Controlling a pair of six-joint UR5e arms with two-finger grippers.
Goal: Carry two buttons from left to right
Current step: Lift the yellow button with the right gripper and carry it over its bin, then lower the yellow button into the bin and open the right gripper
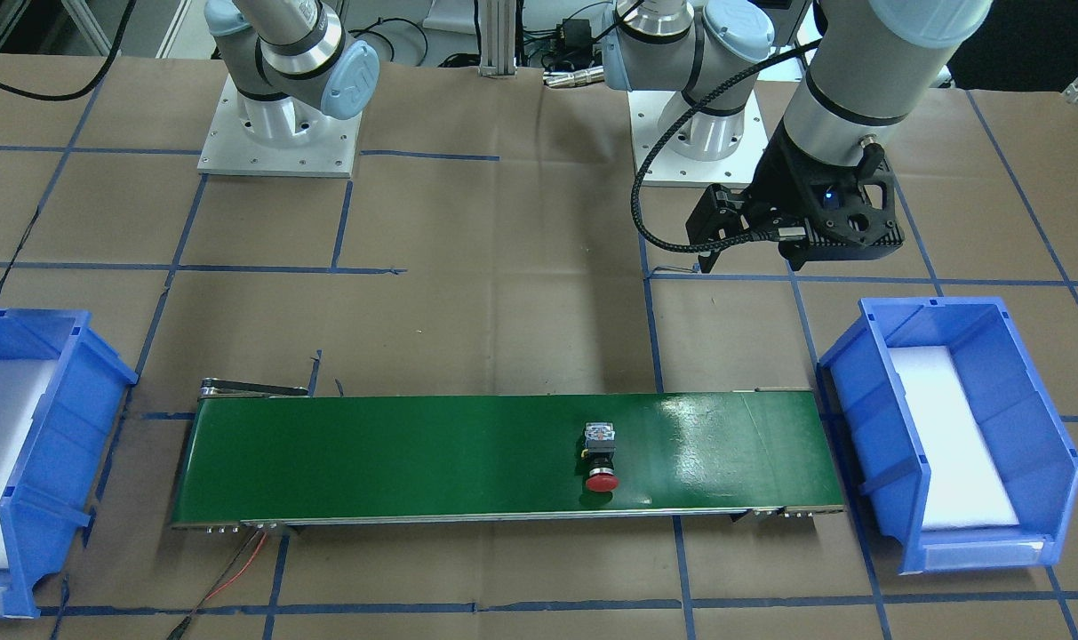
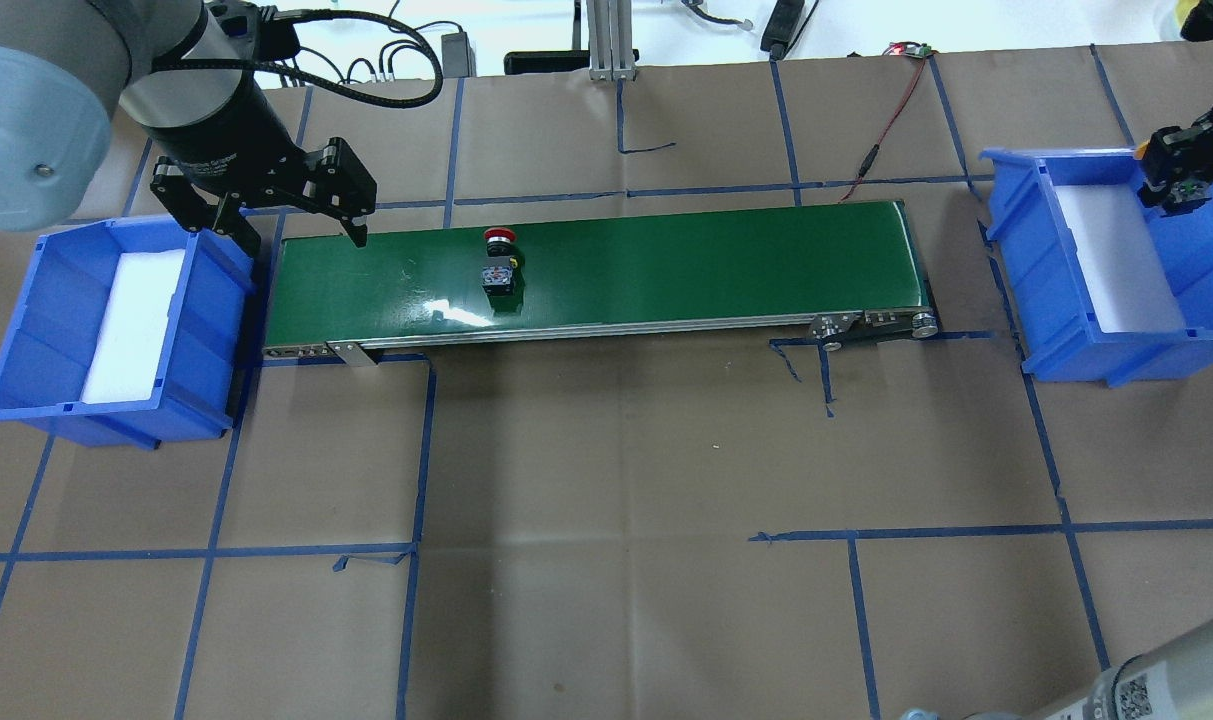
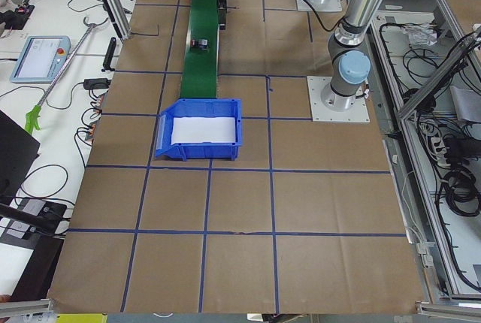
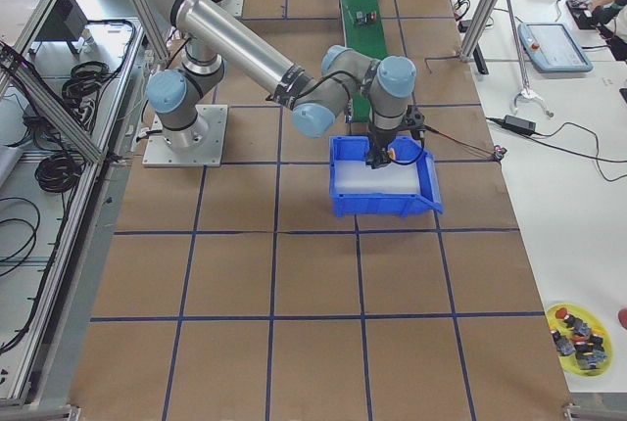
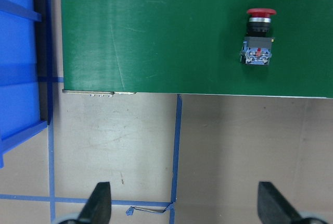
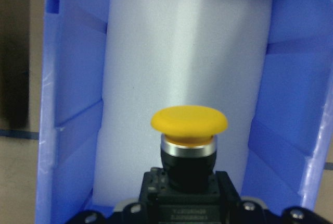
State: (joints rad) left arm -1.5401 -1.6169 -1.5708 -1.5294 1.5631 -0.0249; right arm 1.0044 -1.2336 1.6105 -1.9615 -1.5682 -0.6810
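We are holding the yellow button clamped in the right tool above the bin past the green belt's right end. It is best lowered close before release. The red button is lying on the belt, and the left tool is gaping apart at its left end.

The left arm and right arm are silver tubes with pale blue joint caps on white bolted base plates. A braided black cable runs to the black left claw.
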